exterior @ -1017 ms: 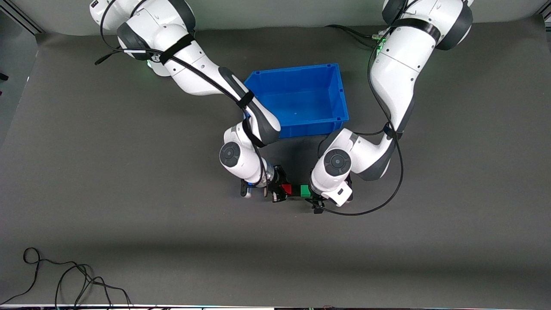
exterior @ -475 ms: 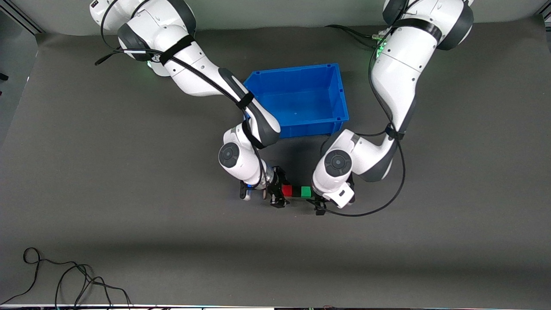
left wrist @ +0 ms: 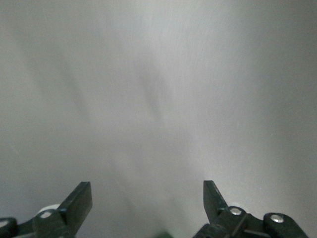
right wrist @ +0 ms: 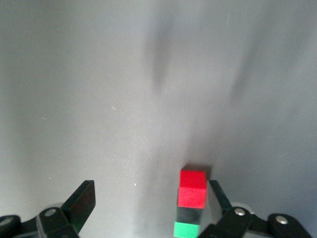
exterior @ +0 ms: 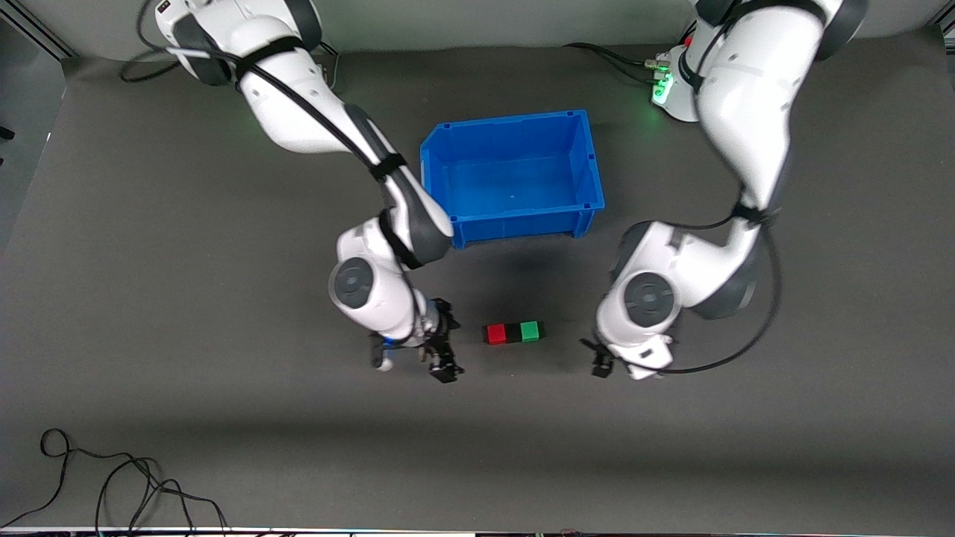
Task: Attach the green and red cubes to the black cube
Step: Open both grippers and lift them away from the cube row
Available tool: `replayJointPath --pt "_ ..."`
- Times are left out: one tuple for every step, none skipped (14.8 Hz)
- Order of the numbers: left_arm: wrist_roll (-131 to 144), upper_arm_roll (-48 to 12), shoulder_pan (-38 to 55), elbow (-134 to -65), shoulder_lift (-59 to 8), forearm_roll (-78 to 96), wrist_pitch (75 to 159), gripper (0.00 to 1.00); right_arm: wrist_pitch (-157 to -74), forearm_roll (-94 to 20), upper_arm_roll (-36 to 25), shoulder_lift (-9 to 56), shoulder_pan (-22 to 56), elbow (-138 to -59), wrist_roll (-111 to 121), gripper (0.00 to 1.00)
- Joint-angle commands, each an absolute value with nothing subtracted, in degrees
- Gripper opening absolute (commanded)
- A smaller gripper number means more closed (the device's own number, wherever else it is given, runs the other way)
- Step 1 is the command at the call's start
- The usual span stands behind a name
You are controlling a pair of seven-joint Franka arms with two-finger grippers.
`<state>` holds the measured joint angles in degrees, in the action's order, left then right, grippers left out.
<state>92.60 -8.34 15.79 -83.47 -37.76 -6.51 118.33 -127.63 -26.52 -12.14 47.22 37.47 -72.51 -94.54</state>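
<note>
1. Toward the right arm's end of the table: right gripper (exterior: 442, 356) low over bare mat, fingers apart, nothing between them; red cube just off one fingertip in the right wrist view.
2. At mid-table, nearer the front camera than the blue bin (exterior: 593, 175): red cube (exterior: 496, 333), black cube (exterior: 513, 333) and green cube (exterior: 530, 331) in one touching row on the mat, black between the two, red toward the right arm's end, green toward the left arm's.
3. Toward the left arm's end: left gripper (exterior: 606, 359) low over bare mat, fingers spread wide, holding nothing, apart from the green cube.
</note>
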Motion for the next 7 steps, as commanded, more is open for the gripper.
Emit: replayJointPath --pt "77.92 -8.79 10.83 -94.72 -26.57 -6.24 117.34 1.0 -116.41 -22.87 -15.81 39.93 37.0 -74.79 -84.14 1.0" --pt "72.56 -8.79 8.9 -95.88 -24.63 -6.15 116.72 1.0 -112.63 -20.15 -16.95 37.38 37.0 -74.97 -80.89 1.0" --pt "67.2 -8.88 7.57 -96.32 -23.22 -6.07 114.72 1.0 -109.46 -16.73 -17.92 34.92 37.0 -75.14 -77.55 1.0" --pt "62.97 -8.79 6.25 -96.33 -22.33 -6.06 112.35 1.0 -106.55 -13.31 -18.36 32.37 36.91 -75.93 -73.34 1.0" --pt "58.58 -8.62 5.37 -96.59 -21.02 -6.15 111.11 1.0 -104.0 -9.88 -18.89 28.95 36.91 -77.24 -68.6 1.0" --pt "52.44 -8.53 3.62 -97.11 -19.61 -6.15 110.31 1.0 -101.97 -7.49 -19.51 25.87 36.91 -78.73 -64.9 1.0" --pt "45.77 -8.7 0.82 -97.64 -18.03 -6.15 109.43 1.0 -100.3 -5.73 -20.12 22.53 36.91 -80.32 -61.21 1.0"
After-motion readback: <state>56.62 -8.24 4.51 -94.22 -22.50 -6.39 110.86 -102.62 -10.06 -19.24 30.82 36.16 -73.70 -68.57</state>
